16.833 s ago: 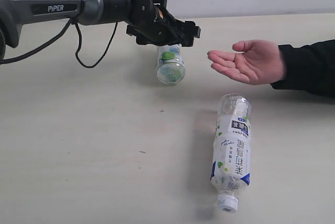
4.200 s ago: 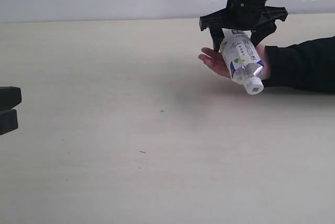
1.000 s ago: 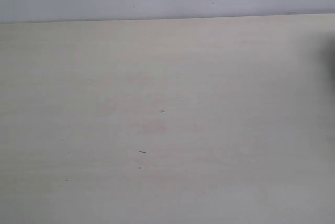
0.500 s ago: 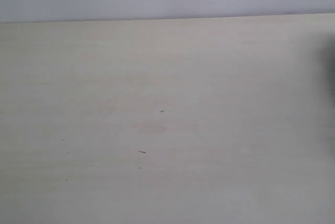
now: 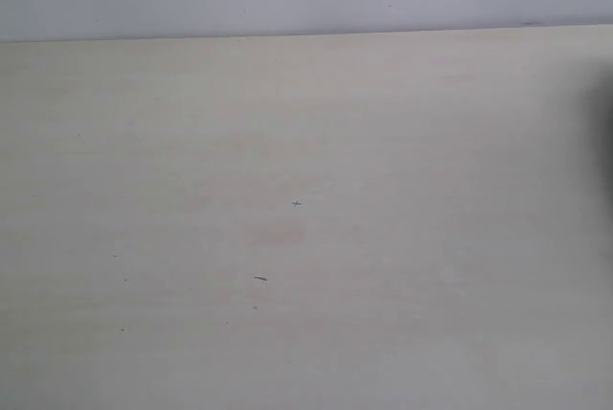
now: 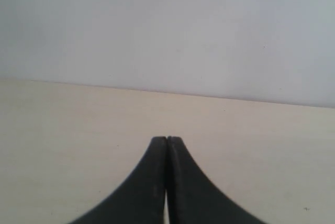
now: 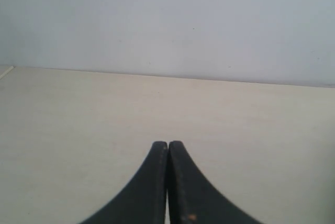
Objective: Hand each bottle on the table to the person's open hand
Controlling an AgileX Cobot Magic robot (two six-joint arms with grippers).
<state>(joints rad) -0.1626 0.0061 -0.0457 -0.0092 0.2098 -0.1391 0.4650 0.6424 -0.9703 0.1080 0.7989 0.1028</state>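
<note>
Left gripper (image 6: 166,141) clenched, grasping nothing; right gripper (image 7: 167,144) likewise; both above pale table (image 5: 306,142), dark specks (image 5: 261,279)

Dark blur (image 5: 607,132) over table (image 5: 306,142), cut by ext. view's right edge; unidentifiable.

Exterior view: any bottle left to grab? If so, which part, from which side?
No bottle shows in any of the three views, so there is no part or side to choose. The table shows only a few dark specks. The left claw and right claw are both shut with nothing between them.
</note>
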